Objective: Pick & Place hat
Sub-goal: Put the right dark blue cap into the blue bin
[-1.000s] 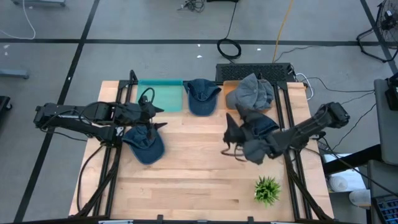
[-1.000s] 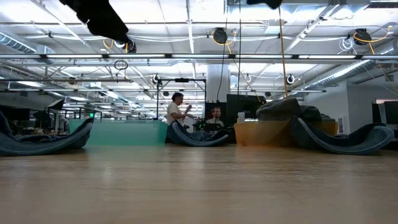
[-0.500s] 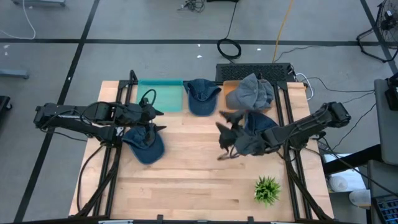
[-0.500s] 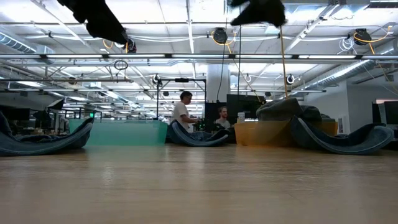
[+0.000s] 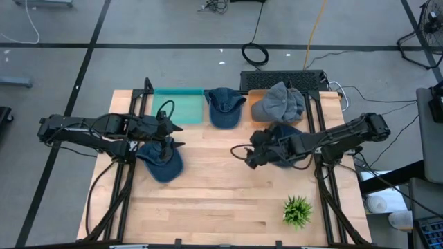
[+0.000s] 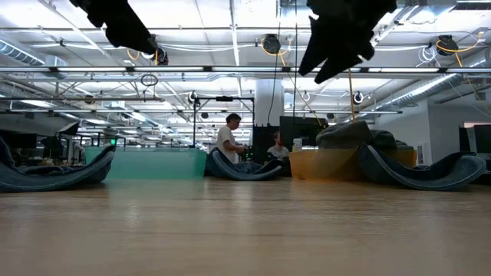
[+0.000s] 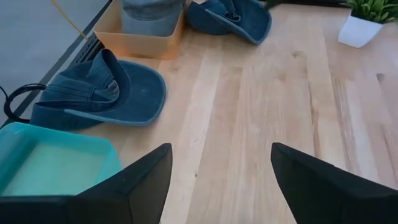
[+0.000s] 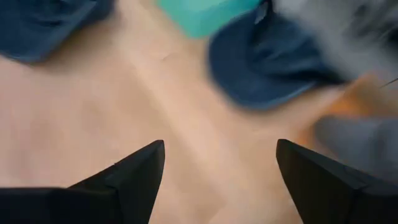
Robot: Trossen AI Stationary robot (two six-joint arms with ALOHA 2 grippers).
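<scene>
Hats [image 5: 224, 106] and bins [image 5: 178, 106] show no readable writing.

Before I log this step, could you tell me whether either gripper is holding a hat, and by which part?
Nothing is held: the left gripper and right gripper are both open and empty above the table.

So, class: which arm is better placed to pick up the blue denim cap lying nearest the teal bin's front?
Left. Its open gripper hovers right over that blue denim cap; the right gripper is across the table.
</scene>
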